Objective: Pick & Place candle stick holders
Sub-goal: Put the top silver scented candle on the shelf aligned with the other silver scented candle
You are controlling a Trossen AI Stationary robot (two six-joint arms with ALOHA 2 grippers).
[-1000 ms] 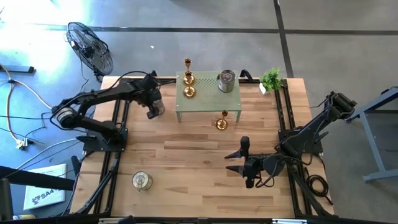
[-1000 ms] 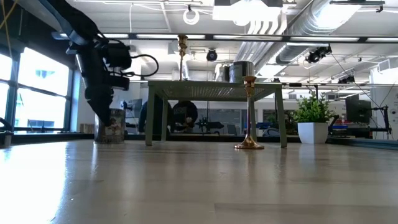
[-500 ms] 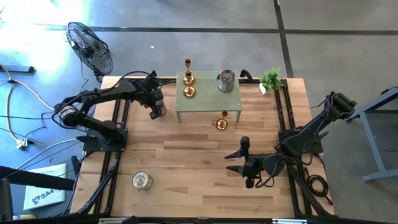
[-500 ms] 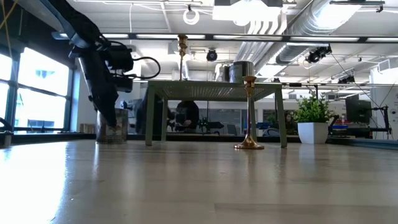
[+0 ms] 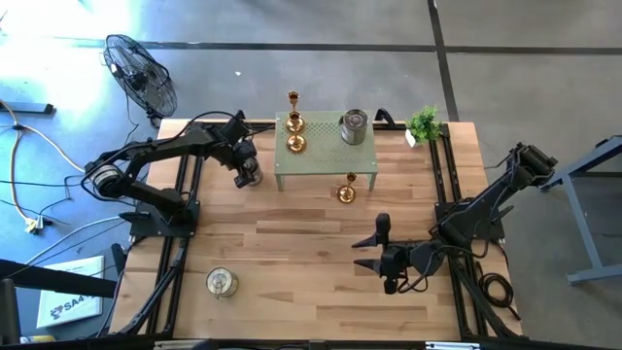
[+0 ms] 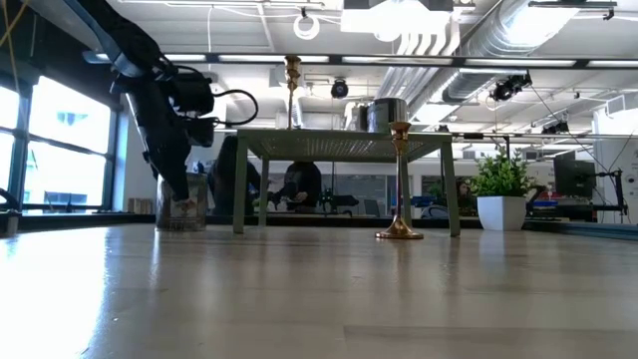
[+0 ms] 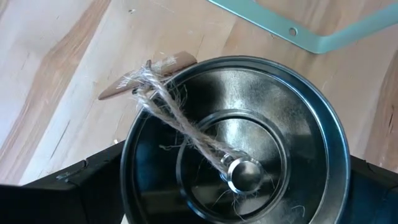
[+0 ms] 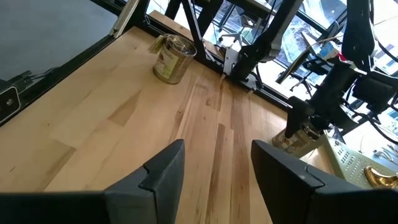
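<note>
Left gripper (image 5: pixel 248 175): jaws wide, one finger either side of a silver jar (image 7: pixel 239 143), not closed on it. Jar sits low at the wood table (image 5: pixel 292 243), just left of the green stand (image 5: pixel 326 156); whether its base touches the wood, cannot tell. In the left wrist view the jar's lid fills the frame, with a twine string (image 7: pixel 180 115) running from its centre over the rim to a small tag (image 7: pixel 149 74) lying on the wood. A corner of the stand's frame shows just beyond the jar.

Low view: left gripper (image 6: pixel 179 194) comes down at an angle onto the jar (image 6: pixel 184 207), left of the stand's leg.

Right gripper (image 5: pixel 374 255): parked well above the table's front right, jaws partway apart, holding nothing. Its fingers (image 8: pixel 165 171) frame bare wood in the right wrist view.

On the stand: two gold holders (image 5: pixel 294 133) at its left end, a second silver jar (image 5: pixel 354 127) at its right. Another gold holder (image 5: pixel 347 189) stands on the table just in front of the stand. A third silver jar (image 5: pixel 222 283) is well apart, front left of the table.

Potted plant (image 5: pixel 424 123) at the back right corner. Floor fan (image 5: pixel 141 73) beyond the back left.
</note>
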